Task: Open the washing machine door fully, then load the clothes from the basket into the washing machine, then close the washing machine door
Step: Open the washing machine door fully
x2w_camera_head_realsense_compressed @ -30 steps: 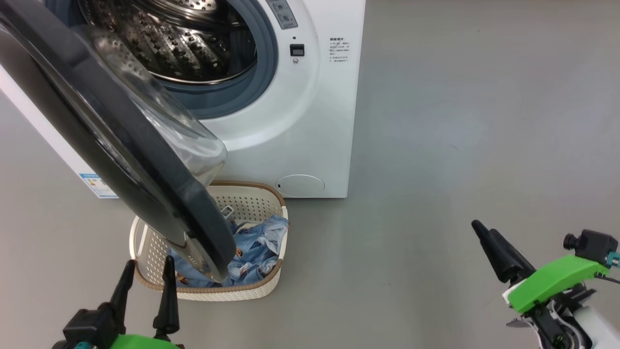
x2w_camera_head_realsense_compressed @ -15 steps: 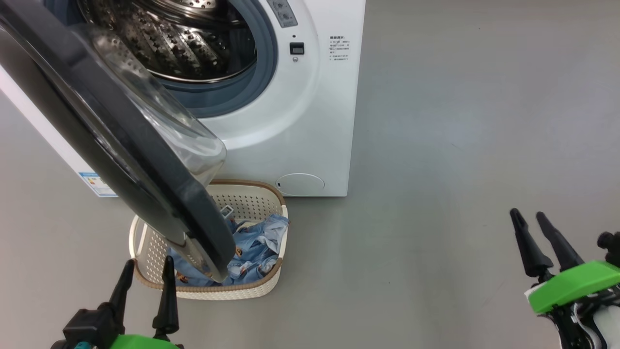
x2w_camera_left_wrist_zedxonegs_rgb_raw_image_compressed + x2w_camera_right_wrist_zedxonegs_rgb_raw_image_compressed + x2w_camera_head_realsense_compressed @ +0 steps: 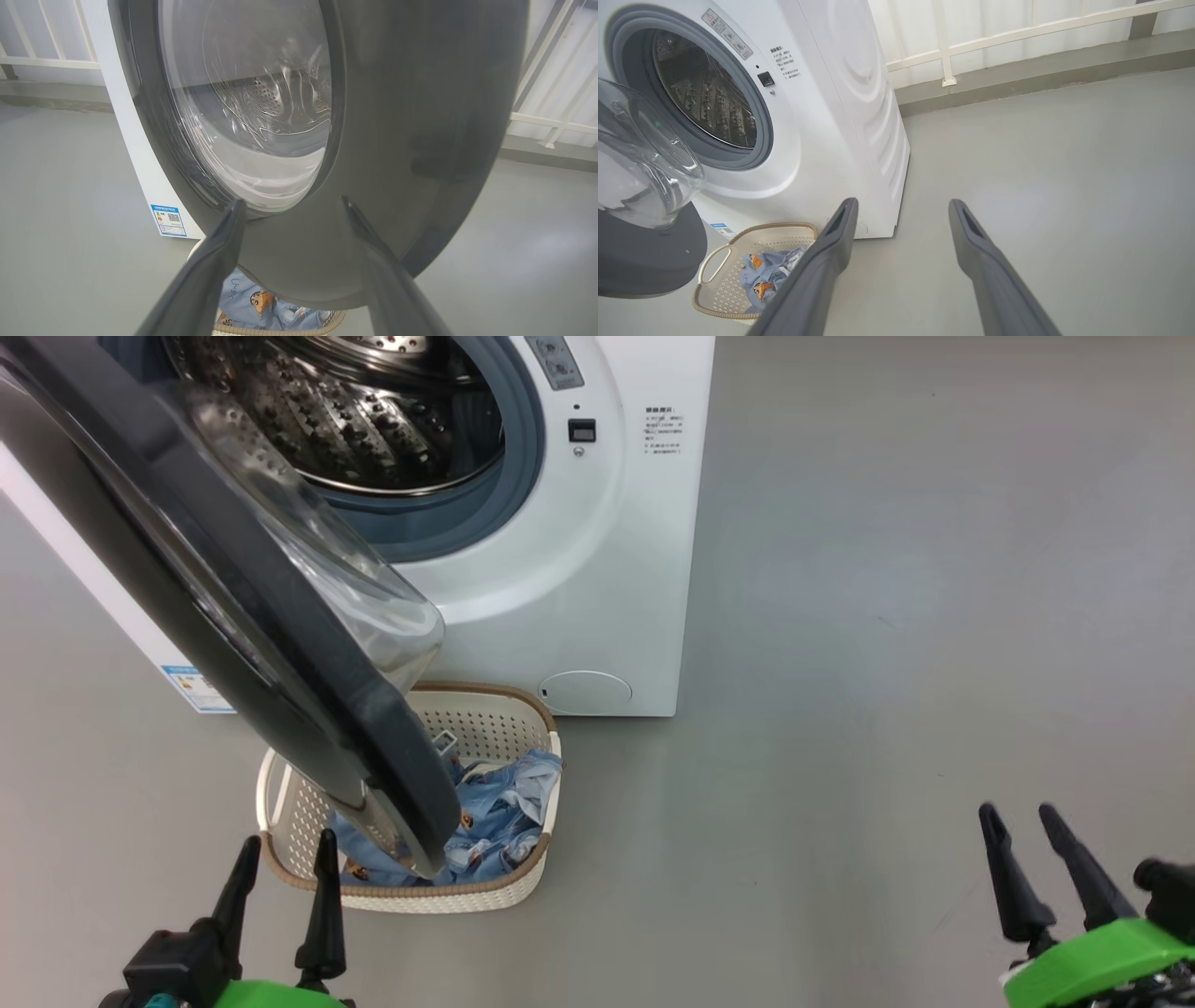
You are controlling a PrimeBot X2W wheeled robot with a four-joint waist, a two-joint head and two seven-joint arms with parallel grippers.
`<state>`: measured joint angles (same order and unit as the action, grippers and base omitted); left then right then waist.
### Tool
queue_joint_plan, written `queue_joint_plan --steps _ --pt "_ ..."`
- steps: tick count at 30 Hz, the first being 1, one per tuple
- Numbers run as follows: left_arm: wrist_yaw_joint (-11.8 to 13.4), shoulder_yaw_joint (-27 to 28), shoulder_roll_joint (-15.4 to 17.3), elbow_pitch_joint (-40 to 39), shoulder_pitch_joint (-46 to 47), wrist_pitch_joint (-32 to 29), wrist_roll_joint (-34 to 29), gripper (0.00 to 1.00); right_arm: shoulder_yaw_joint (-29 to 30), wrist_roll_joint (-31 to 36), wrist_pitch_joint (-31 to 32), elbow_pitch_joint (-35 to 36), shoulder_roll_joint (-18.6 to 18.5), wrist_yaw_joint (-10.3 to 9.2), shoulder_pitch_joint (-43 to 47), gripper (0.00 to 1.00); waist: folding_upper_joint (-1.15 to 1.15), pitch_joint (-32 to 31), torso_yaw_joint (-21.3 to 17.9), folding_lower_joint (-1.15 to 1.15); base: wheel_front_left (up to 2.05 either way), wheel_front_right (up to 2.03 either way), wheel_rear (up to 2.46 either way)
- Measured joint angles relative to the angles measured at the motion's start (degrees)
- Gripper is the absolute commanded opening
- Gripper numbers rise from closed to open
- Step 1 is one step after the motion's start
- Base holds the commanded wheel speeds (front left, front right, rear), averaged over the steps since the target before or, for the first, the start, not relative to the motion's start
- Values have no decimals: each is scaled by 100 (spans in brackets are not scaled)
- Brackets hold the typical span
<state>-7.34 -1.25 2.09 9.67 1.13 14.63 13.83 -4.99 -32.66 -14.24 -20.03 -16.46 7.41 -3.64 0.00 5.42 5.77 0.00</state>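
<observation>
At the lower left of the head view, the left gripper (image 3: 288, 840) hung with its two fingers spread and nothing between them, close to the near wall of the basket (image 3: 485, 896). In its wrist view those fingers pointed at the lower outer face of the washing machine door (image 3: 280, 644). They were near it, though contact could not be told.

The door stood swung out from the washing machine (image 3: 607, 569), and its lower edge overhung the basket. The first step looked done. The next move probably called for a reach for the clothes in the basket.

The cream basket sat on the floor just before the machine and held the clothes (image 3: 495, 812), a crumpled light-blue heap partly hidden behind the door's rim. Inside the grey gasket (image 3: 523, 476), the steel drum (image 3: 373, 420) showed no garment in the part that could be seen, so loading had not begun.

Far to the right, the right gripper (image 3: 1018, 812) hovered over the bare grey floor (image 3: 887, 663), well apart from the machine. Its fingers were spread too, and empty.
</observation>
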Motion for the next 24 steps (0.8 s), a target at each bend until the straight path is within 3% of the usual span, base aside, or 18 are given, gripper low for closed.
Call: queue_joint_plan --steps 20,21,22,24 --pt "0 38 1 30 1 0 7 100 96 339 0 -36 260 0 338 100 0 10 -35 0 0 0 0" --pt "0 42 1 54 1 0 14 85 94 341 0 -32 263 0 338 100 0 10 -32 0 0 0 0" --pt "0 49 1 73 1 0 38 47 94 352 0 -26 266 0 338 100 0 9 -28 0 0 0 0" --pt "0 75 1 92 2 0 155 0 93 394 0 -19 268 0 338 100 0 4 -17 0 0 0 0"
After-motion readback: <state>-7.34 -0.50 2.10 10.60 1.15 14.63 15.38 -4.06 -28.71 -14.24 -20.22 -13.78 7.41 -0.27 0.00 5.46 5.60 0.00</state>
